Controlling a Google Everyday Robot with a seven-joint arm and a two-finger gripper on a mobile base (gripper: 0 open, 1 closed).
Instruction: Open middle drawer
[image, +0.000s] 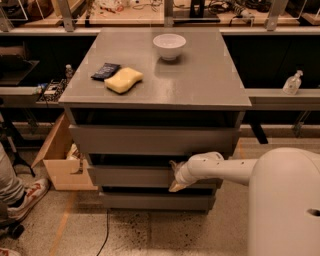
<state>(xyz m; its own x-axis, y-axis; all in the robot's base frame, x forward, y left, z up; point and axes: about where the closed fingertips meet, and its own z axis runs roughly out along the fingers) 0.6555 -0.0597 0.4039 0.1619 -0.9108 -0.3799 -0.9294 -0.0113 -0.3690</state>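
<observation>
Now gripper (173, 176) at front of grey cabinet (200, 85), touching middle drawer (130, 176), second front down. Fingers (175, 186) wide apart, one high, one low; cannot tell if they grip.

The bulky, smooth white body (285, 205) is filling the four o'clock corner, a small dark slot (314, 212) showing at its three o'clock edge. A rounded white arm (225, 170) is ending in the beige-tipped gripper (174, 176), just below centre at six o'clock.
</observation>
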